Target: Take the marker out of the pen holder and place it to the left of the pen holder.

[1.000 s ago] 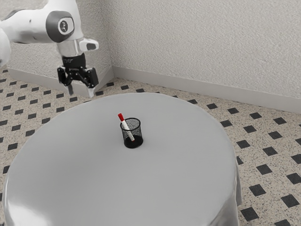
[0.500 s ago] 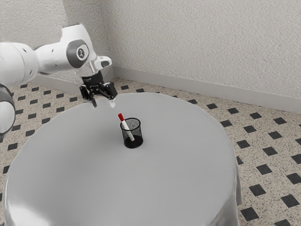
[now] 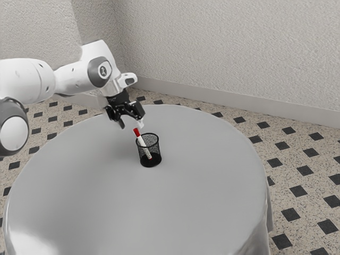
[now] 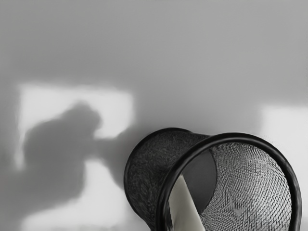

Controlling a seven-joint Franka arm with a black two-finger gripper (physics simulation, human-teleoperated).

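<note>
Nearing the marker [image 3: 142, 142], the gripper [image 3: 131, 124] is brought lower than before, jaws apart. Alignment over the cap [image 3: 136, 132] is likely needed.

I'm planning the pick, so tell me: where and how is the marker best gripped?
Probably by its red upper end, coming from above with the gripper open and tilted to match: the marker leans toward the exterior view's left, and that end stands above the pen holder, while the lower part is inside the mesh.
</note>
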